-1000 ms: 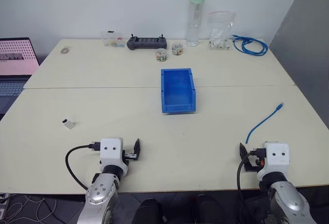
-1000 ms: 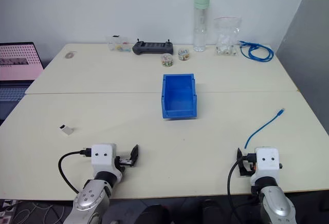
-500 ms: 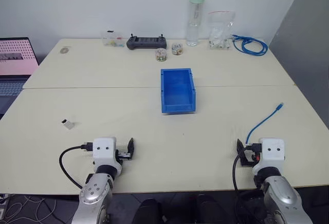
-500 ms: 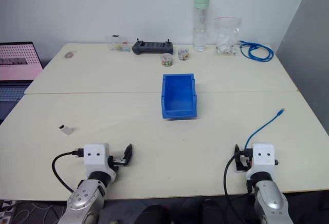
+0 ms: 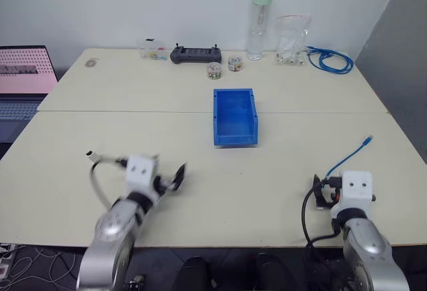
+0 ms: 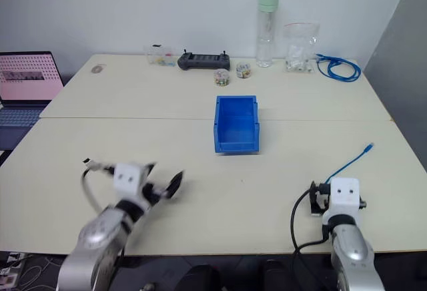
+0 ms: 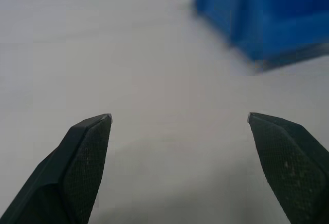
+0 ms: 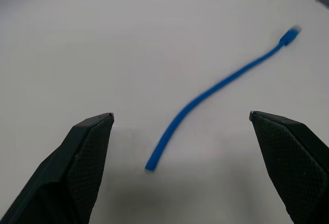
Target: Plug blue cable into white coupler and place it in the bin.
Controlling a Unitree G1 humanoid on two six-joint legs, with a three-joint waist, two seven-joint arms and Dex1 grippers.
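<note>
So the blue bin (image 5: 235,115) sits right in the middle of the table (image 5: 200,137), open side up, nothing visible inside it. The blue cable (image 5: 347,159) is lying loose on the tabletop over on the right, one end with the little plug pointing toward the far right edge, the other end close to the right gripper (image 8: 180,147). In the right wrist view the cable curves across the table between and ahead of the two black fingers (image 8: 82,162), not touching either one. That gripper is spread wide open and has nothing in it.

The left gripper (image 7: 177,147) is up over the near left part of the table, pointing across toward the bin, and its wrist view shows a corner of the bin ahead and off to one side. Its fingers (image 7: 77,167) are also wide apart with just bare table between them, so it's empty too.

I can't pick out the white coupler for sure; the left arm is blurred right around the spot where something small might be sitting on the left of the table.

Along the back edge there's a tall clear bottle (image 5: 257,23) with a pale green cap, a black controller (image 5: 195,54), two small jars (image 5: 223,68), a plastic bag (image 5: 292,39) and a coiled bundle of blue cable (image 5: 329,59). A laptop (image 5: 25,77) with a pink screen sits off the left side
</note>
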